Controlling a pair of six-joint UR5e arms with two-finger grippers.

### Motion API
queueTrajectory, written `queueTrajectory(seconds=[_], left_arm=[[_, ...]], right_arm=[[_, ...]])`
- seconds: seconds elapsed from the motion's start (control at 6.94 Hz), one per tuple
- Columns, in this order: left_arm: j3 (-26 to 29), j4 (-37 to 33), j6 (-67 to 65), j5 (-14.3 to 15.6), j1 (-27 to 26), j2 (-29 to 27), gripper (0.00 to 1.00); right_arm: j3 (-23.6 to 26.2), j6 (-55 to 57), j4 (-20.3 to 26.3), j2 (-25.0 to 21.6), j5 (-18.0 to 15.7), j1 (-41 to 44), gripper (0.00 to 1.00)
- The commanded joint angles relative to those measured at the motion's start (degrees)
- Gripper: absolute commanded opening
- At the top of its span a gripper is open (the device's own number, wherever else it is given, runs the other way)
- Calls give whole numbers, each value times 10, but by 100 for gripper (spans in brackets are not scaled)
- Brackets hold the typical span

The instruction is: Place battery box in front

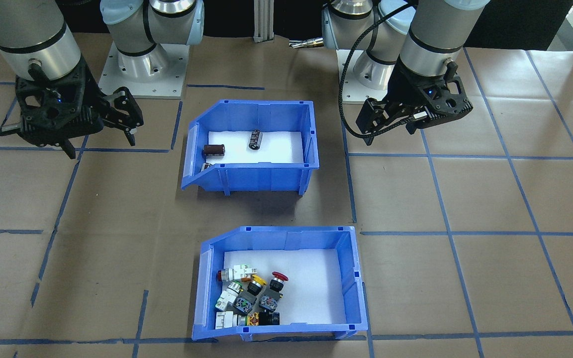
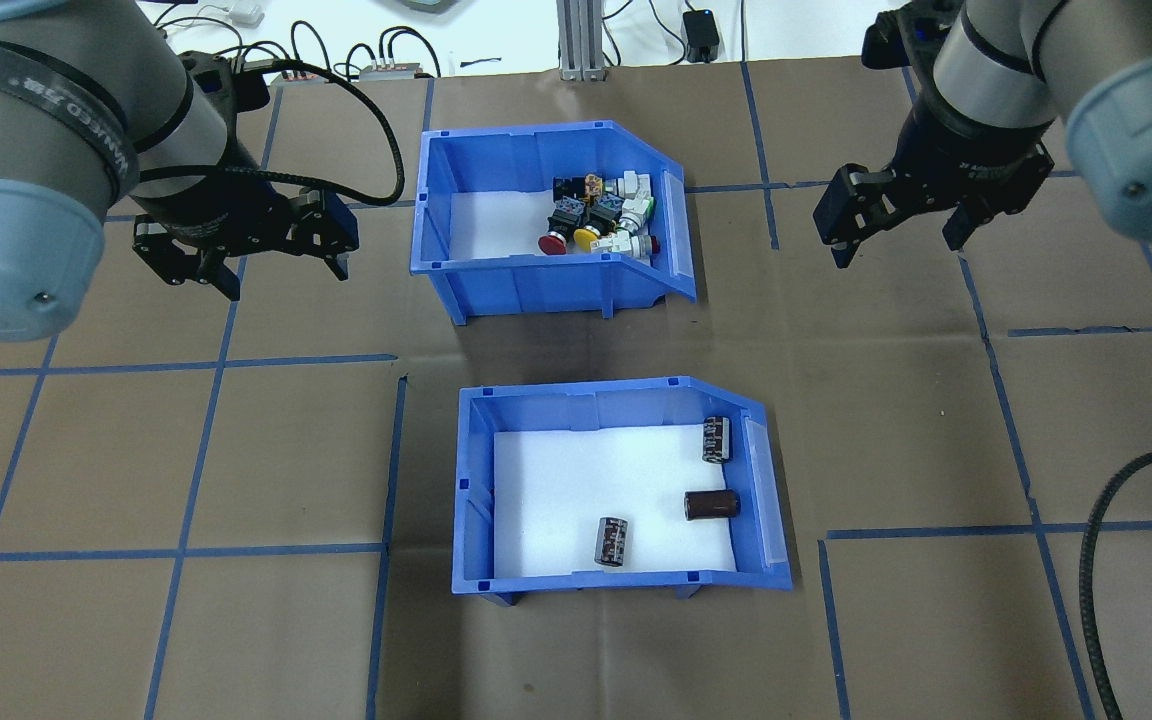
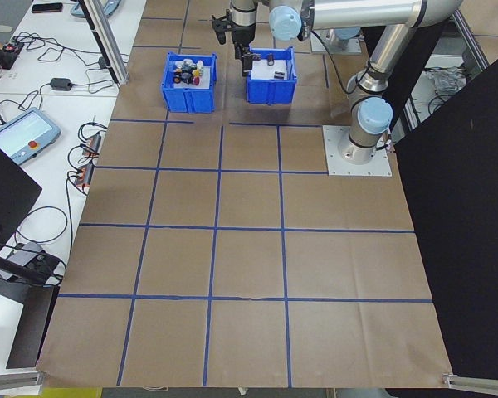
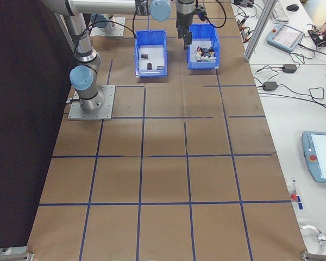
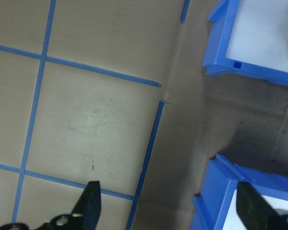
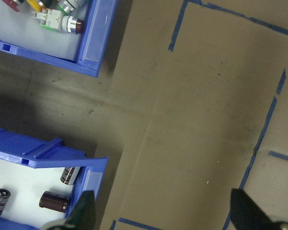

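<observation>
Battery box [image 2: 619,490] sits on the robot's side of the switch bin [image 2: 546,220], just apart, untouched. Left gripper [image 2: 241,250] and right gripper [image 2: 896,225] hover wide-spread and empty, flanking the two bins. Looks like pre-grasp: next, one arm drops onto the battery box's rim.

The overhead view looks forward and down from behind the robot, while the front-facing view looks steeply down from across the table; both frame the battery box [image 2: 620,486] and the switch bin [image 2: 548,215]. The two side views look along the table from its far ends, distant. Each wrist camera points straight down, high above the paper, catching corners of both bins.
</observation>
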Motion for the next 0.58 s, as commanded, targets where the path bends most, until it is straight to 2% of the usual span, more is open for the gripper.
queueTrajectory(seconds=[0.0,0.14,0.43], left_arm=[[-55,0,-156,-33,-3,32,99],[-103,-1,-262,-100,-8,67,98],[-171,2,-449,-102,-55,126,98]], right_arm=[[-68,-142,-1,55,-7,16,100],[-103,-147,8,84,-9,39,100],[-186,-214,10,171,-9,106,100]])
